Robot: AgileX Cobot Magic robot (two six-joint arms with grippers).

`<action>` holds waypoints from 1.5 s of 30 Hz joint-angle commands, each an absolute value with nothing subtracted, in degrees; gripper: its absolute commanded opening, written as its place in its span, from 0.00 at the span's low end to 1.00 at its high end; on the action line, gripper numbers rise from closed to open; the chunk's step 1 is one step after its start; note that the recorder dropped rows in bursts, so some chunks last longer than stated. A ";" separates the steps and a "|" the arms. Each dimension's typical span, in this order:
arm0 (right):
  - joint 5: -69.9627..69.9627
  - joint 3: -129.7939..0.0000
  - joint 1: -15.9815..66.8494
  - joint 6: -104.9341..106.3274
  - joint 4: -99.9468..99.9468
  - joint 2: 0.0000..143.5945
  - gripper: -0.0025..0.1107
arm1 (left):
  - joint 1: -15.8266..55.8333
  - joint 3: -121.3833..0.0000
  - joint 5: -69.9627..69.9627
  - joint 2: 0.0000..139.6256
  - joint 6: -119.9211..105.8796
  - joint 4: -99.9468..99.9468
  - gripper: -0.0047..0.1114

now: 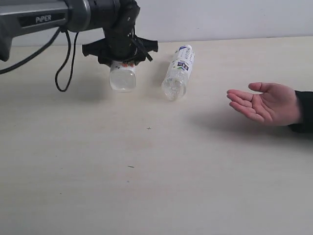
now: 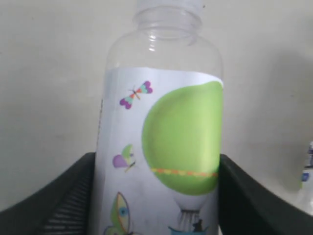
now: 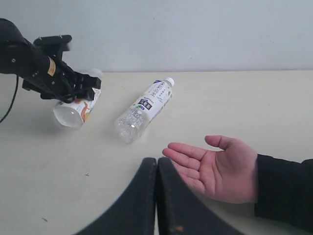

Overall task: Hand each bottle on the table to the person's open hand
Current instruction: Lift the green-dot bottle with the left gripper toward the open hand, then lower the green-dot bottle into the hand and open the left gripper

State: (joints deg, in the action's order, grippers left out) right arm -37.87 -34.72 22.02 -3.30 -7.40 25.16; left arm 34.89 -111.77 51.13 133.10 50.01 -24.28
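Green-labelled bottle (image 1: 122, 78) half hidden by left tool (image 1: 120, 53), sleeve (image 1: 305, 112) cropped

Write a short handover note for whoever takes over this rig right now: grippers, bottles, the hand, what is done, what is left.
Left gripper: jaws either side of the green-labelled bottle, which is held up off the table.
Right gripper: shut, empty.
White-and-blue bottle: lying on the table, untouched, between the green-labelled one and the hand.
Person's open hand: palm up, empty.
Done: neither visible bottle delivered.
Left: hand over the green-labelled bottle, then the white-and-blue one.
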 commanded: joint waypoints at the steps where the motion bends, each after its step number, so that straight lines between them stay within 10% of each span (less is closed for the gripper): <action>1: -36.95 -34.46 21.98 -3.05 -7.57 24.82 0.02 | 36.80 -112.17 52.59 128.53 47.98 -24.46 0.04; 45: -36.95 -34.46 21.98 -3.05 -7.57 24.82 0.02 | 58.21 -112.17 27.97 127.85 55.65 -3.92 0.04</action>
